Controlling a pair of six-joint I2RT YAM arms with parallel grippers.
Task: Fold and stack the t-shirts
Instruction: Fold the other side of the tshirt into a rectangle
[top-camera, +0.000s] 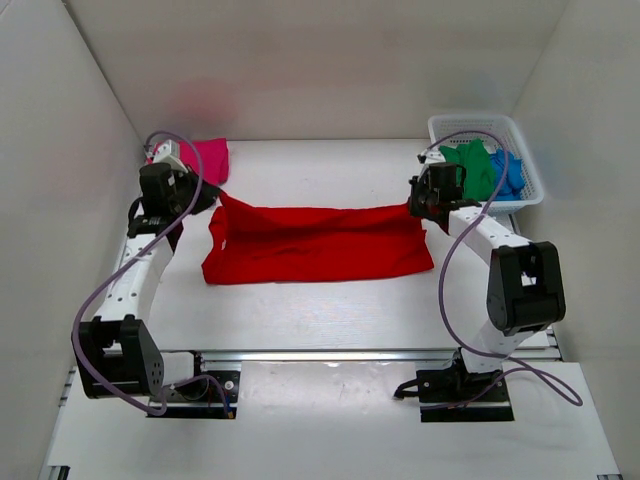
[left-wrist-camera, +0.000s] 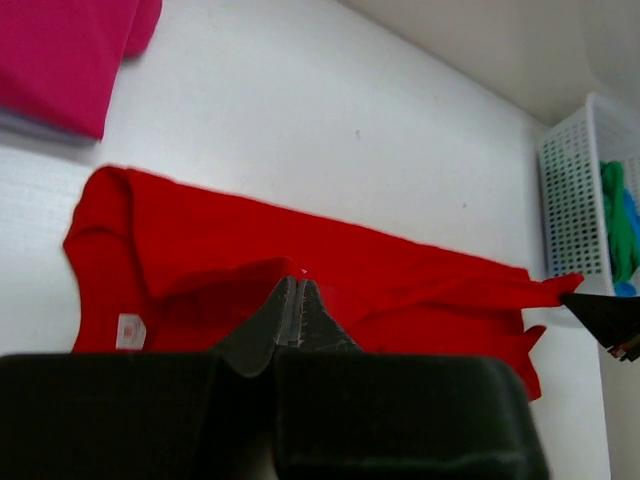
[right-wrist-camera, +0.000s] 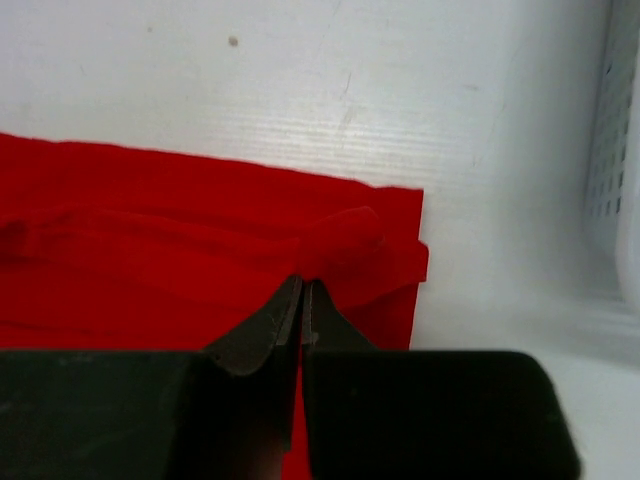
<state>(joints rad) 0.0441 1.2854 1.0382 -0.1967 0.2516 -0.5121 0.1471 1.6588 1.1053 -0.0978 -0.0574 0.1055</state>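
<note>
A bright red t-shirt (top-camera: 315, 243) lies spread across the middle of the table, its far edge lifted between both grippers. My left gripper (top-camera: 213, 196) is shut on the shirt's far left corner; the left wrist view shows red cloth (left-wrist-camera: 330, 280) pinched at the fingertips. My right gripper (top-camera: 415, 207) is shut on the far right corner, with a bunch of red cloth (right-wrist-camera: 340, 245) at its tips. A folded magenta-pink t-shirt (top-camera: 208, 158) lies at the back left. A green t-shirt (top-camera: 475, 165) and a blue t-shirt (top-camera: 508, 170) lie in the basket.
A white mesh basket (top-camera: 528, 165) stands at the back right, close behind my right gripper. White walls enclose the table on three sides. The arm bases and a metal rail (top-camera: 340, 355) run along the near edge.
</note>
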